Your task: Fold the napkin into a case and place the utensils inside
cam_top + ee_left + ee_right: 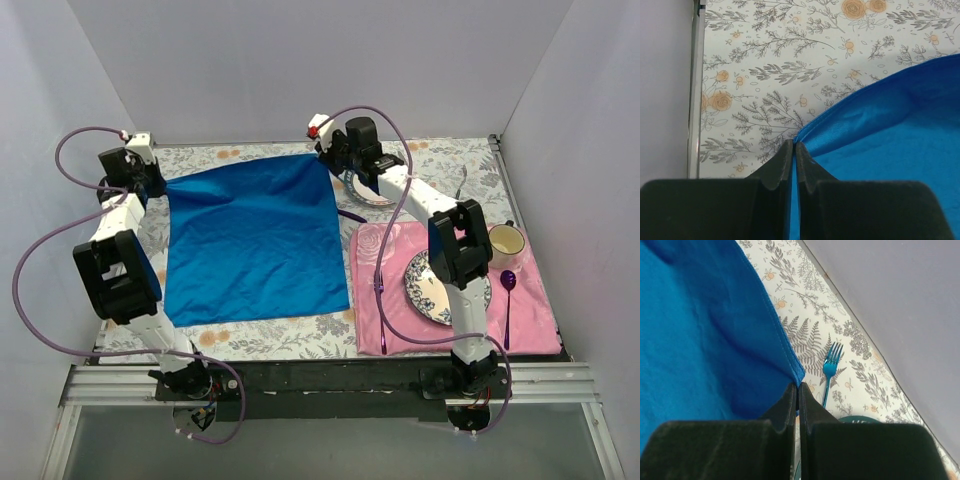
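Pale walls box in a table covered by a floral tablecloth (420, 160). On its left and middle part the napkin (250, 240) lies spread open with its far edge lifted off the table, not folded into a case. The left gripper (793, 145) has its fingers pressed together on the napkin's far left corner, with the blue hem pinched between the pads. The right gripper (797, 386) is likewise clamped on the far right corner, and the cloth rises steeply toward each grip. In the right wrist view a blue fork (830, 365) lies on the tablecloth just past that corner, tines pointing toward the wall, apart from the napkin. Beside the napkin's right edge, in the top view, lies a slim dark purple utensil (352, 215); it is too small to tell which kind. Further right a pink placemat (535, 320) carries a patterned plate (425, 285), partly hidden by the right arm. The placemat also holds a cup (507, 242), a purple spoon (508, 295) and a magenta fork (381, 305) near its left edge.
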